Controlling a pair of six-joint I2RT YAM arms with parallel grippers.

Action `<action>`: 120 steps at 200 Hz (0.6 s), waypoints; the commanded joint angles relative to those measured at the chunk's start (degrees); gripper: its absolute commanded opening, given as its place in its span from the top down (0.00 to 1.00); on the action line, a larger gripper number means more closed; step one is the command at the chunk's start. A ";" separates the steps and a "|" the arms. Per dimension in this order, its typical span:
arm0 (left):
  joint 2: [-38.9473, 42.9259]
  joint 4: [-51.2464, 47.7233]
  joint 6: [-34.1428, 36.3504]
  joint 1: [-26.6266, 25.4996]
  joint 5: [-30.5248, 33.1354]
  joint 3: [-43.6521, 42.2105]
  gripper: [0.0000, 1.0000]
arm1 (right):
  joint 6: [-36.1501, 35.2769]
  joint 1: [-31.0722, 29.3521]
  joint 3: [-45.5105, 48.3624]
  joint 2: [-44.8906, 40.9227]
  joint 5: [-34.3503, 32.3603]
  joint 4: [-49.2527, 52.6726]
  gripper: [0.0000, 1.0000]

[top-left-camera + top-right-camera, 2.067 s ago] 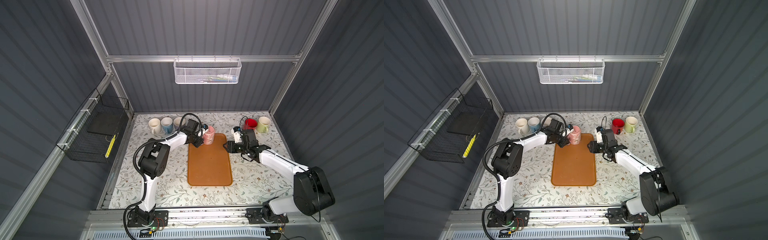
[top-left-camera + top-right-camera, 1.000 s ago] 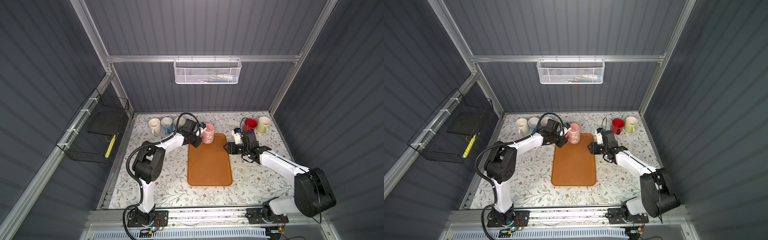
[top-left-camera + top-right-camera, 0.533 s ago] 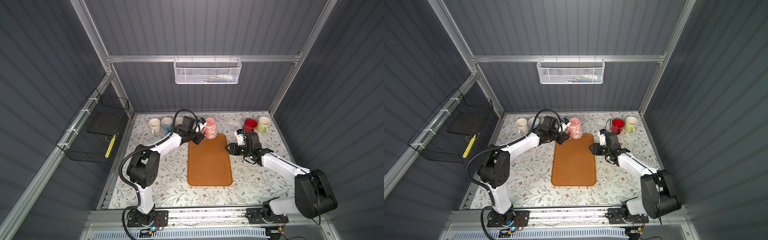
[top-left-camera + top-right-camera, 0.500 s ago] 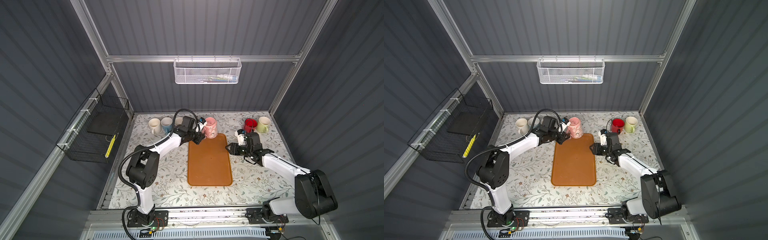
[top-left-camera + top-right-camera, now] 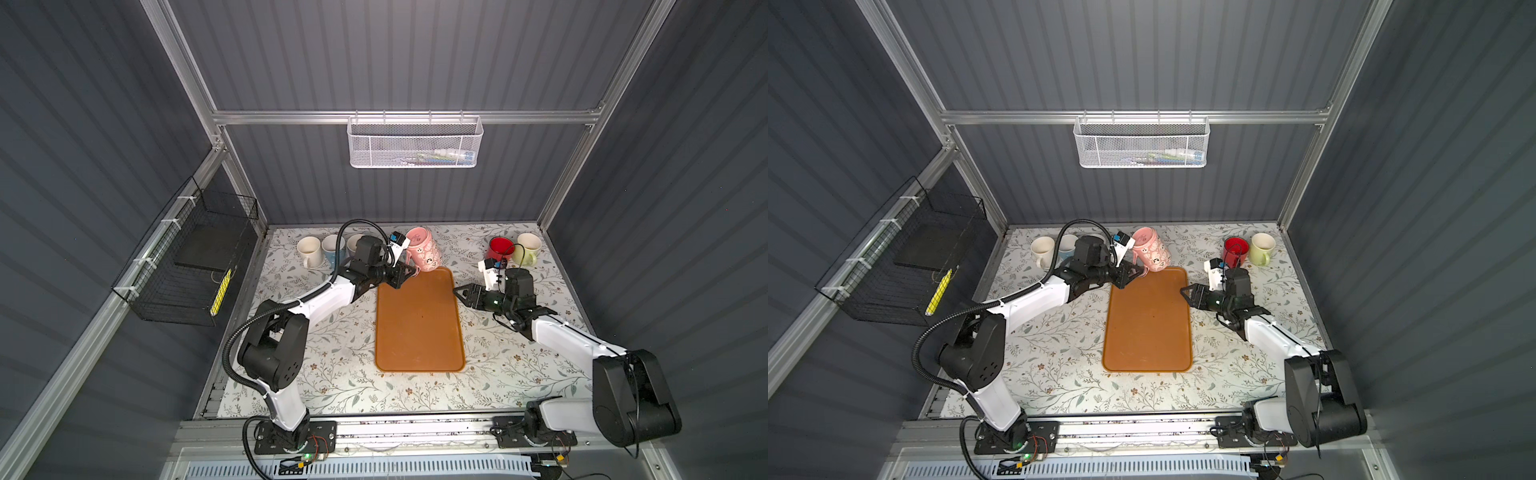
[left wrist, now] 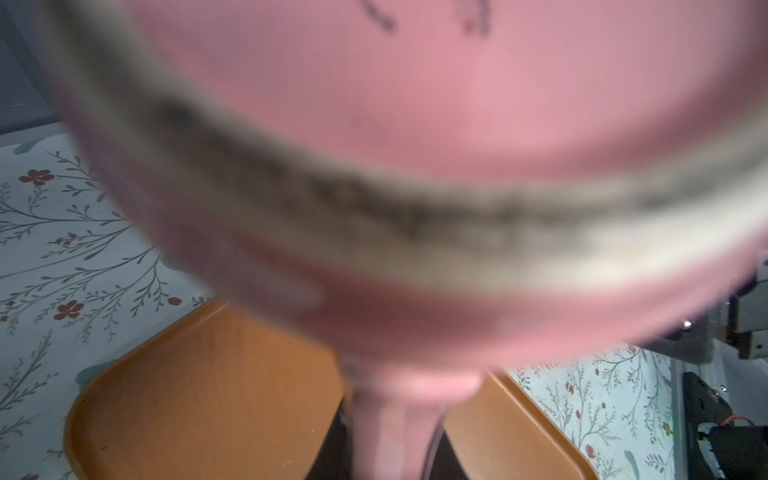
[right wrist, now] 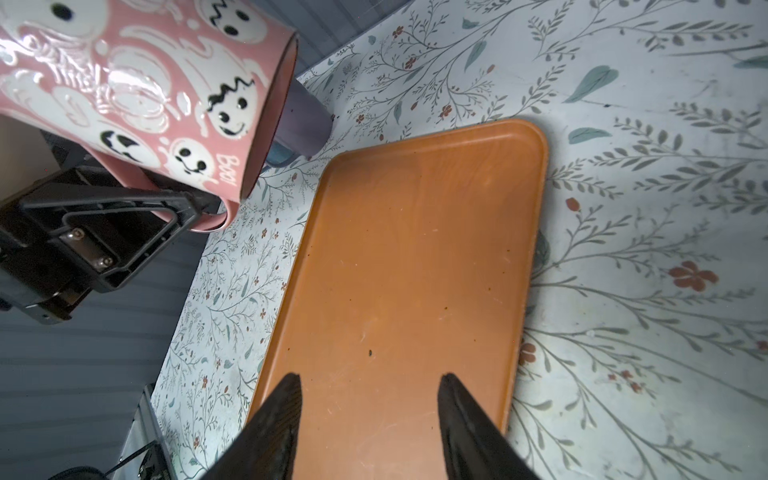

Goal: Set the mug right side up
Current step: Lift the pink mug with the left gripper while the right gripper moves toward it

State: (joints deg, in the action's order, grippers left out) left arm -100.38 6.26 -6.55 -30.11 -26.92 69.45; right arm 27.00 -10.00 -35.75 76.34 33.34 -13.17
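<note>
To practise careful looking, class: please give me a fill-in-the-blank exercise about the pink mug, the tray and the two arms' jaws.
The left jaws are shut on the pink mug's ____.
The right jaws stand ____ at the edge of the tray.
Beside the pale mug, near the right arm, stands a ____ mug.
Missing words: handle, open, red.

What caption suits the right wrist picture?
Left pincer grips the tilted pink ghost mug by its handle near the orange tray; right pincer open, empty.
</note>
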 commanded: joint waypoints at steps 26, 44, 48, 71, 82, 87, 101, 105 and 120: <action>5.19 18.51 -10.39 2.86 -7.06 -2.67 1.00 | 3.99 2.15 3.61 -2.06 7.80 -11.54 0.44; 5.28 23.66 -15.19 4.10 -8.87 -4.43 1.00 | 4.74 2.44 5.31 -2.81 9.20 -15.80 0.43; 5.28 24.64 -16.01 4.25 -9.16 -4.77 1.00 | 5.07 2.52 5.55 -2.92 9.47 -16.68 0.43; 5.11 29.33 -20.47 4.62 -10.56 -6.08 1.00 | 7.62 2.79 7.03 -2.57 11.65 -23.92 0.43; 5.10 30.98 -22.06 4.62 -11.00 -6.35 1.00 | 8.97 2.79 7.00 -1.97 12.71 -26.57 0.43; 5.18 31.87 -22.69 4.62 -11.08 -6.59 1.00 | 9.59 2.79 6.86 -1.51 13.07 -28.10 0.43; 5.45 32.25 -23.40 4.62 -11.34 -6.78 1.00 | 11.43 2.78 6.32 -0.27 13.88 -31.68 0.43; 5.46 32.53 -23.69 4.60 -11.53 -6.78 1.00 | 12.03 2.79 6.10 0.25 14.14 -32.71 0.43; 5.59 33.59 -24.78 4.59 -12.07 -7.06 1.00 | 14.57 2.70 5.28 2.64 15.45 -37.24 0.43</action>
State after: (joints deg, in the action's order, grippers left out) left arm -98.72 28.42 -28.53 -25.15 -35.51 62.13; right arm 36.60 -7.49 -28.95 75.83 45.32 -39.81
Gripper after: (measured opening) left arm 0.189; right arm 0.569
